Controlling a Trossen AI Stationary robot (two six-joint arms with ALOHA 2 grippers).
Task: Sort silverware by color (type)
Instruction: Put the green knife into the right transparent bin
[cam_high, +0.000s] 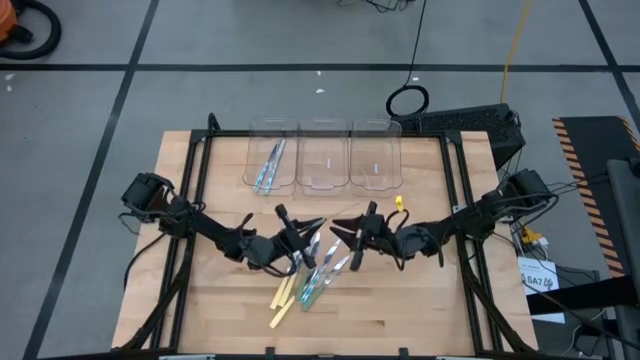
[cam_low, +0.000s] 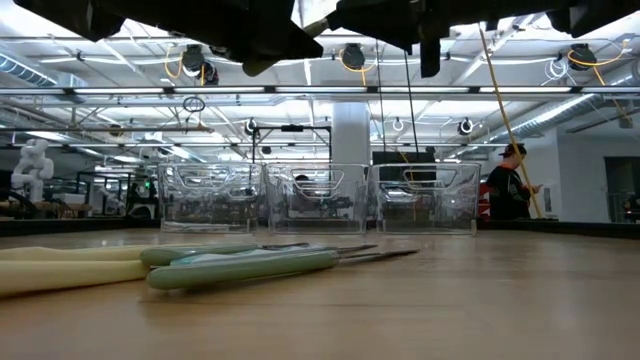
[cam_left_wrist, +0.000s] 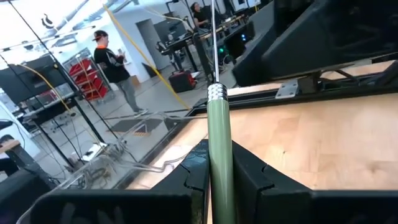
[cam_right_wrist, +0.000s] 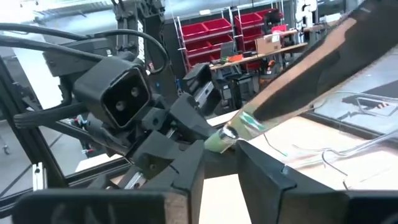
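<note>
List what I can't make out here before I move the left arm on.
- Left wrist view: the head of the slim green-handled utensil clamped in the left gripper is cut off by the top edge.
- High view: that head is hidden where the left gripper meets the right gripper.
- Low view: the pile of utensils overlaps, so no count.
- High view: items in the left clear plastic bin are too small to count.

Both arms matte black, jointed, slim links between bulkier rounded housings. Left arm (cam_high: 190, 222) and right arm (cam_high: 470, 215) each carry loose black cables along the links. Left gripper (cam_left_wrist: 219, 177): two angular black fingers (cam_left_wrist: 193, 168), flat-faced, chamfered edges. Right gripper (cam_right_wrist: 217, 163): same black wedge-shaped fingers (cam_right_wrist: 264, 174). The left arm's wrist camera block (cam_right_wrist: 118, 93) is boxy, with two small lenses, possibly a depth unit.
</note>
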